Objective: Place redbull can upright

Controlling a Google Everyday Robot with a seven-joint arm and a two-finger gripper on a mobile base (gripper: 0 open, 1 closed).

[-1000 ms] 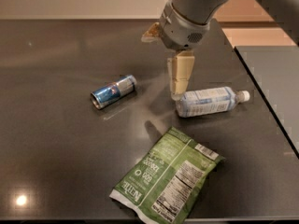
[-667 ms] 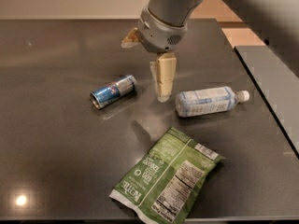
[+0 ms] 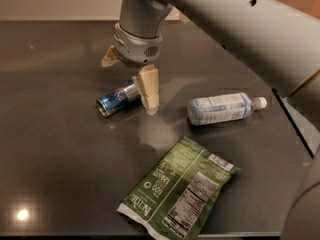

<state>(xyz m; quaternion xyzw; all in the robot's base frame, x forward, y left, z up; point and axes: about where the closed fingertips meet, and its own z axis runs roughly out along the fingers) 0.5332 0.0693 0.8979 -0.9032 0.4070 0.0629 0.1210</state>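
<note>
The redbull can lies on its side on the dark table, blue and silver, one end pointing to the lower left. My gripper hangs over the can's right end, open. One tan finger reaches down just right of the can, still well above the tabletop. The other finger shows behind and to the upper left. The can's right end is partly hidden by the near finger. Nothing is held.
A clear plastic water bottle with a white cap lies on its side to the right of the gripper. A green snack bag lies flat near the front edge. The table's right edge runs diagonally.
The gripper has moved left, away from the water bottle and over the can's right end. The can, bottle and bag have not moved.
</note>
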